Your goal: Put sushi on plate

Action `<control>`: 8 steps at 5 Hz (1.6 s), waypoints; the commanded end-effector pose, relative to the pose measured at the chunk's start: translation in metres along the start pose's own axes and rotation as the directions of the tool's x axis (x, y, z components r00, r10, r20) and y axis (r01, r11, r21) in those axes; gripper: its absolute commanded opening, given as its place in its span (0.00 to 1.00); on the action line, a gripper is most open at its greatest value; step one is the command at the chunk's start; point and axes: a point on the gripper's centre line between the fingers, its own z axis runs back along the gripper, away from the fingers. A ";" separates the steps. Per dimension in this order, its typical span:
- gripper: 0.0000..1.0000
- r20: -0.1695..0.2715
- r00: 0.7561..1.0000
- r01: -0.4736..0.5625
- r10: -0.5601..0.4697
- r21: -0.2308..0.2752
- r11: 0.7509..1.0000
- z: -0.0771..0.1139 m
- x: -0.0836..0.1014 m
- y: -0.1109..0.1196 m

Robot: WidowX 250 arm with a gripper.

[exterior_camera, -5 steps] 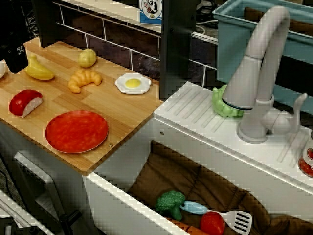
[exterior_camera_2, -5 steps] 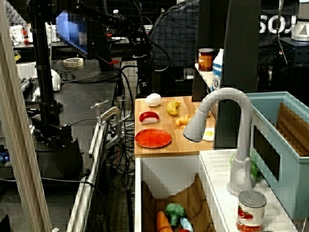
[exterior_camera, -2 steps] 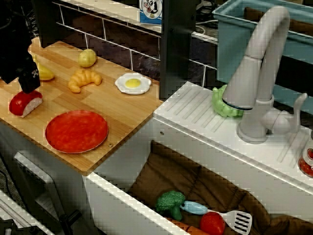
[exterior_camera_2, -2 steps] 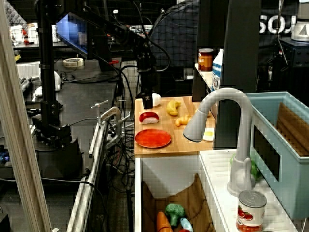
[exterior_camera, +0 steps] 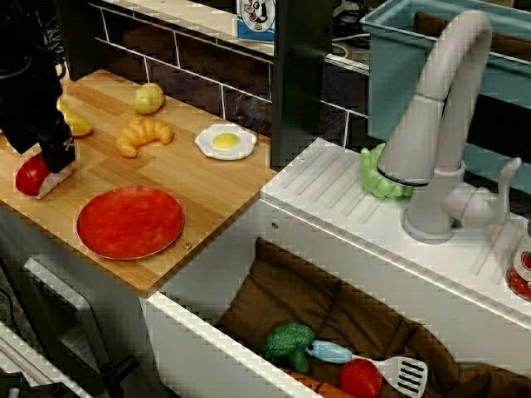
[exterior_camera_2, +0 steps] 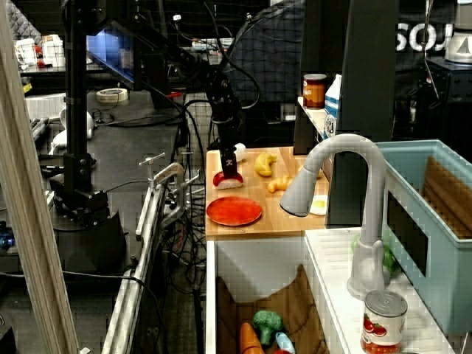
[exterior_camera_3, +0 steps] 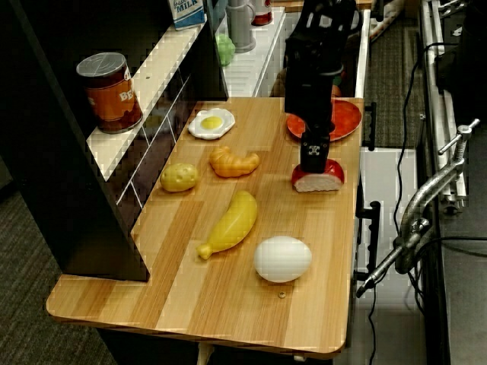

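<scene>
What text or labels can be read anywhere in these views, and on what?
"MILK" on the carton on the shelf.
"SOU", cut off, on a dark sign behind the sink.
The brown can shows letters like "BR", partly hidden.
The tomato can: print too small to read.

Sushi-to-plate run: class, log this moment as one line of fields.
phase: reaching for pickup | gripper: down on sushi, jaw state unclear | sushi: on wooden counter, not lifted | plate: bare, beside sushi

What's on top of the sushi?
The black tool is right on top of the sushi, hiding part of its red top. The white rice side still shows. Whether the tool is open or shut cannot be seen.
</scene>
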 end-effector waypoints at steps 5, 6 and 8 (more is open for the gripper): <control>0.00 -0.057 0.998 -0.026 0.028 0.037 0.999 -0.016 0.012 0.029; 0.00 -0.061 0.997 -0.039 0.039 0.000 0.999 0.011 0.021 0.015; 0.00 -0.071 0.997 0.008 -0.022 -0.180 0.984 0.111 0.016 -0.022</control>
